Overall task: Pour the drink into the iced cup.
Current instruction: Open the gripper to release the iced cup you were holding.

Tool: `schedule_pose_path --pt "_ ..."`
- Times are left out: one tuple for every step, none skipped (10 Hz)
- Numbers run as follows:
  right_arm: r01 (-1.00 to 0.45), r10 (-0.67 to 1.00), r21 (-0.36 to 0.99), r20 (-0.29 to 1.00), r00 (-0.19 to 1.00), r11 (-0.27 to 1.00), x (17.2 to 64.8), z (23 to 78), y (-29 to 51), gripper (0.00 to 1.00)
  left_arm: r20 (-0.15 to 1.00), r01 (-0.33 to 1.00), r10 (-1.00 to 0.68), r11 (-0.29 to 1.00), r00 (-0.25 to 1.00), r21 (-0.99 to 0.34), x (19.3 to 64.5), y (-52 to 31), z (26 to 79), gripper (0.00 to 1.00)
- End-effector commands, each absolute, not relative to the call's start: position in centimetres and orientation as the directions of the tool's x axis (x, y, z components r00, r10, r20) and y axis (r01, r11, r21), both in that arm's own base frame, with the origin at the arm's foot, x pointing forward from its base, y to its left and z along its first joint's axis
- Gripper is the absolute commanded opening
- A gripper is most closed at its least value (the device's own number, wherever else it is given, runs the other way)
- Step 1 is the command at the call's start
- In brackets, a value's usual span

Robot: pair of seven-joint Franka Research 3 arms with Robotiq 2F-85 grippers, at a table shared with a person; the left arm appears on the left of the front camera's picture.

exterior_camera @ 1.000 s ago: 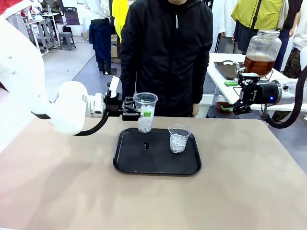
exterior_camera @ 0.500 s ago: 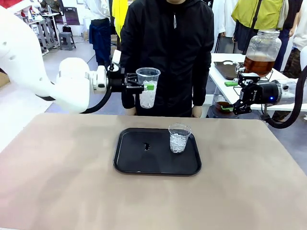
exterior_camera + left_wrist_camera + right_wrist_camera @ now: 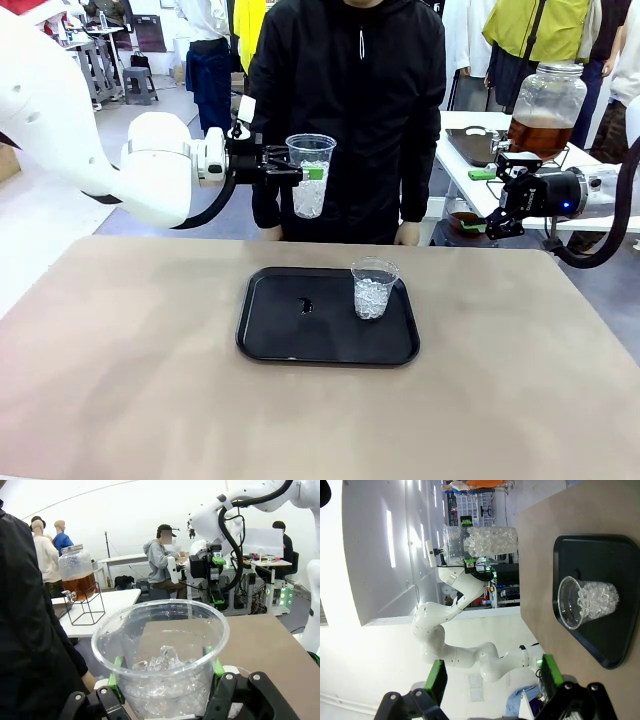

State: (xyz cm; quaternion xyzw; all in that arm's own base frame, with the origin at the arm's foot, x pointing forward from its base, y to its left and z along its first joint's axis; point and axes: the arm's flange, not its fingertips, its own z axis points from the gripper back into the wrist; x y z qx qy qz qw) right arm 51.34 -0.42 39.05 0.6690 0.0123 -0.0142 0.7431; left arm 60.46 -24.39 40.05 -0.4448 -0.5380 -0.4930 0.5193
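Above the beige tabletop (image 3: 120, 380), the left pincer (image 3: 306, 173) pinches a clear iced cup (image 3: 310, 198) upright in the air, in front of a person in a black jacket (image 3: 345, 110). Below sits a black tray (image 3: 300, 345) carrying a second iced cup (image 3: 373, 288). Farther right, the right pincer (image 3: 477, 200) hangs spread near a side table (image 3: 455, 150), where the amber drink (image 3: 538, 135) stands in a glass jar (image 3: 548, 90).

Legible text: none. No label, brand, number or sign can be read in any view.
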Motion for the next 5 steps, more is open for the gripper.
schedule_pose_path --pt "0.036 -0.008 0.994 -0.035 0.999 0.105 51.28 39.17 -0.42 1.0 0.996 0.99 -0.03 0.119 -0.078 0.081 60.14 -24.29 40.52 0.78" --pt "0.036 -0.008 0.994 -0.035 0.999 0.105 51.28 39.17 -0.42 1.0 0.996 0.99 -0.03 0.119 -0.078 0.081 60.14 -24.29 40.52 0.78" --pt "0.036 -0.008 0.994 -0.035 0.999 0.105 51.28 39.17 -0.42 1.0 0.996 0.99 -0.03 0.119 -0.078 0.081 60.14 -24.29 40.52 0.78" --pt "0.036 -0.008 0.994 -0.035 0.999 0.105 51.28 39.17 -0.42 1.0 0.996 0.99 -0.03 0.119 -0.078 0.081 60.14 -24.29 40.52 0.78" --pt "0.036 -0.008 0.994 -0.035 0.999 0.105 51.28 39.17 -0.42 1.0 0.996 0.99 -0.03 0.119 -0.078 0.081 60.14 -24.29 40.52 0.78"
